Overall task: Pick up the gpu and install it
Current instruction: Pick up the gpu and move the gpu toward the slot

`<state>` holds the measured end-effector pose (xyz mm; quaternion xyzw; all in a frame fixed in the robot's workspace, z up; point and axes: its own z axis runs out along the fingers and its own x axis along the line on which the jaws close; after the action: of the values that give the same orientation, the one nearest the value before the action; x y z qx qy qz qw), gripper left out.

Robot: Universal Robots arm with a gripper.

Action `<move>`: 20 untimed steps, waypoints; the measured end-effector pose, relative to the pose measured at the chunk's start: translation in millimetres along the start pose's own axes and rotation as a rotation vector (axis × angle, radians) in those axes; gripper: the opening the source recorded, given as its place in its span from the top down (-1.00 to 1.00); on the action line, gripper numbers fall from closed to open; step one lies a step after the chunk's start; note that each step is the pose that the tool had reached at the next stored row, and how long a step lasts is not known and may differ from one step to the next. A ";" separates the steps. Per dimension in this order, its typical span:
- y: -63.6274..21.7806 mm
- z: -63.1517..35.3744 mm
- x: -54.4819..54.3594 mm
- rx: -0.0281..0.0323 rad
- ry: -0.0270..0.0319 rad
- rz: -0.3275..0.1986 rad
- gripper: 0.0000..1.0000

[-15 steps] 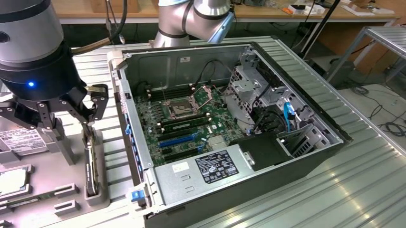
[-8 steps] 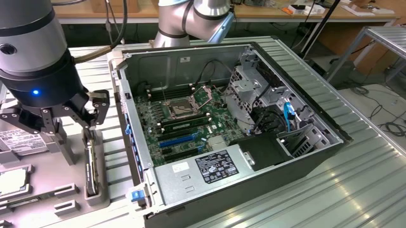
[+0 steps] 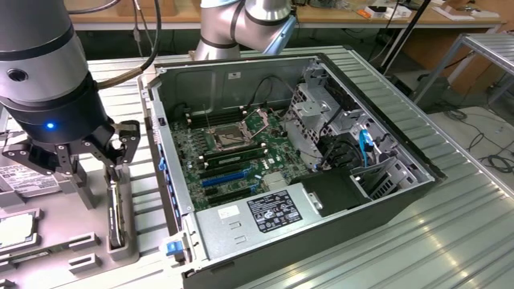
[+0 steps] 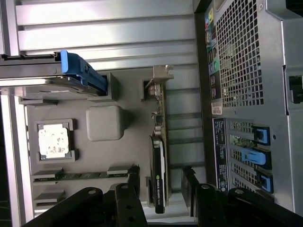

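Hand (image 3: 92, 164) spread open above gpu (image 4: 160, 176), standing on edge in grey tray (image 4: 137, 142), open computer case (image 3: 377, 218) beside

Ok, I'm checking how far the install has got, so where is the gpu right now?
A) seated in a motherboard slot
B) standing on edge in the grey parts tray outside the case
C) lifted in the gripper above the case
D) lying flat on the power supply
B: the gpu stands on edge in the grey parts tray beside the open case, with the open gripper straddling it.
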<state>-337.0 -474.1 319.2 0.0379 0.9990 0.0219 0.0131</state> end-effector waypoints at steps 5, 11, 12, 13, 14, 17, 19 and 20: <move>-0.3 6.4 0.2 0.0000 0.0000 0.000 0.04; -5.2 13.9 0.0 0.0000 0.0000 0.000 0.04; -7.8 14.0 -0.2 0.0000 0.0001 0.000 0.04; -8.7 14.2 -0.3 0.0000 0.0000 0.000 0.04; -9.7 14.9 -0.3 -0.0001 -0.0001 0.000 0.04; -11.0 20.0 -0.2 0.0000 0.0000 0.000 0.04; -11.3 23.4 -0.2 0.0000 -0.0001 0.000 0.04; -11.4 24.6 -0.2 0.0000 0.0000 0.000 0.04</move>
<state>-337.0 -484.4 294.1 0.0379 0.9990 0.0218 0.0130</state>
